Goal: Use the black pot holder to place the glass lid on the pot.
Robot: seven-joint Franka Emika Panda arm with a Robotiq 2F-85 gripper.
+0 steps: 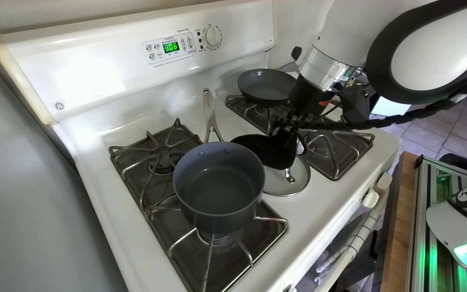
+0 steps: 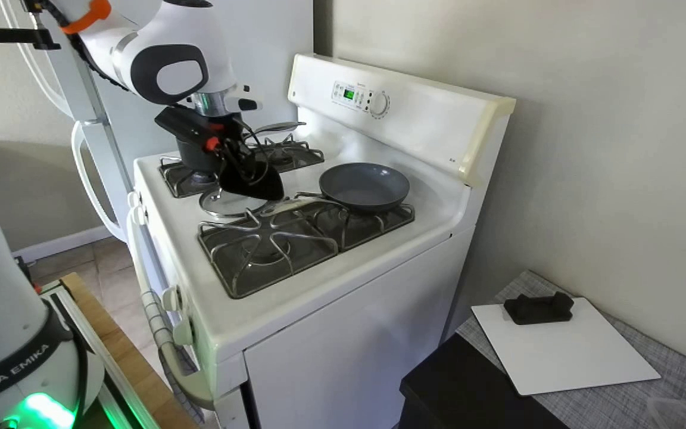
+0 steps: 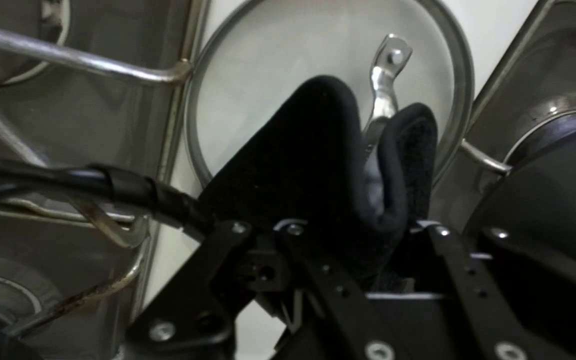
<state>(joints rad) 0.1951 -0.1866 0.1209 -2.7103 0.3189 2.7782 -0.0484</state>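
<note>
The glass lid lies flat on the white stovetop between the burner grates; it also shows in both other views. Its silver handle rises from the glass. My gripper is above the lid, with the black pot holder folded between its fingers. The fold opens around part of the lid's handle; the fingertips are hidden by cloth, and whether they press on the handle cannot be told. The dark pot stands upright and uncovered on a burner beside the lid; its edge shows in the wrist view.
A shallow frying pan sits on a rear burner, its handle reaching toward the lid. Raised grates flank the lid. The pot's long handle points to the back panel. A black cable runs along the gripper.
</note>
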